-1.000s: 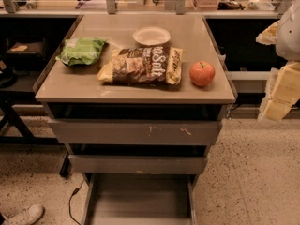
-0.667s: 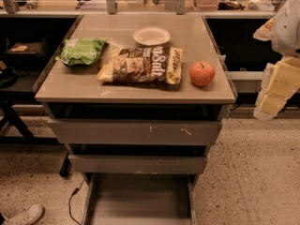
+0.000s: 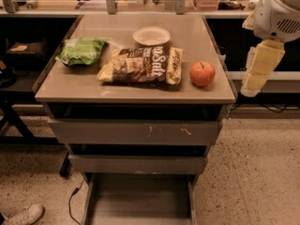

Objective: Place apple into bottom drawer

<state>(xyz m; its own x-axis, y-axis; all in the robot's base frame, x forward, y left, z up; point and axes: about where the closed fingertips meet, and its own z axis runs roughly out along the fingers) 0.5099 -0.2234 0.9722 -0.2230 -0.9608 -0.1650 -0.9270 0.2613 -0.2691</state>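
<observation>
Bottom drawer [image 3: 140, 198]: nearest us, pulled out at the foot of the cabinet, with nothing on the part of its flat floor that shows.
Upper drawers [image 3: 136, 132]: two scuffed grey fronts stacked above it.
Apple [image 3: 202, 73]: rests on the cabinet top [image 3: 70, 86] near the right front corner, just beside the brown chip bag [image 3: 143, 65] but not touching it.
Other items: green bag [image 3: 80, 51] at left; white bowl [image 3: 151, 35] behind the chip bag.
Gripper [image 3: 260, 69]: hangs off the cabinet's right edge, apart from the apple; it is spread open.
Progress: we judge that only the open drawer is ready. Reaching, grasping, lowering and releasing all remain.
</observation>
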